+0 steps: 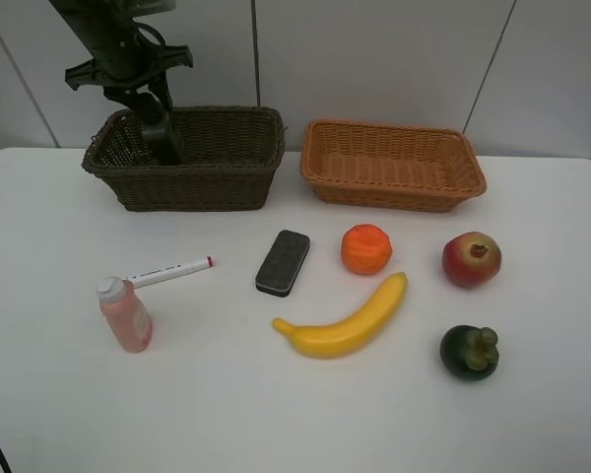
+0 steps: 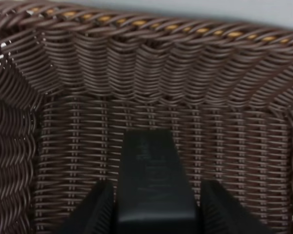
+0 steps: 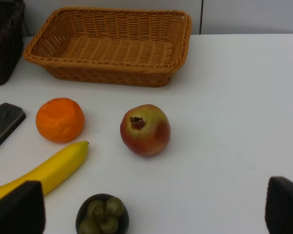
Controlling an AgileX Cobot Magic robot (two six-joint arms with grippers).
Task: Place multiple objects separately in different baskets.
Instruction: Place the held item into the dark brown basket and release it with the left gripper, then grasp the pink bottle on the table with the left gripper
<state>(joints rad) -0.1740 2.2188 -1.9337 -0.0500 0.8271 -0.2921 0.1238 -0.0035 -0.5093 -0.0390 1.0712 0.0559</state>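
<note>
Pump bottle point(image 2: 154, 170) sits between the fingers of my left gripper point(image 2: 158, 187), low inside the dark basket point(image 1: 207, 182) near its left end. From the wrist view the jaws stand narrow, pressed on its two flat sides, so I read it as held. I cannot tell whether its base touches the weave. It looks like rigid, smooth plastic, so I would keep the hold on the flat body and off the pump head.

My right gripper point(image 3: 151, 195) hangs wide and empty over the table point(image 1: 276, 414), near the apple point(image 1: 471, 258) and mangosteen point(image 1: 469, 352).

On the table lie the marker point(image 1: 167, 271), block point(image 1: 282, 262), orange point(image 1: 365, 248) and banana point(image 1: 347, 320), with the pink bottle point(image 1: 128, 317) upright just beside the marker. The tan basket point(image 1: 394, 187) is empty.

The pink bottle looks light and tippy, so I would grip its body below the cap. The marker is thin and may roll, so I would pinch across mid-barrel. The banana is a glossy plastic toy and can take a firm hold at its thick middle.
</note>
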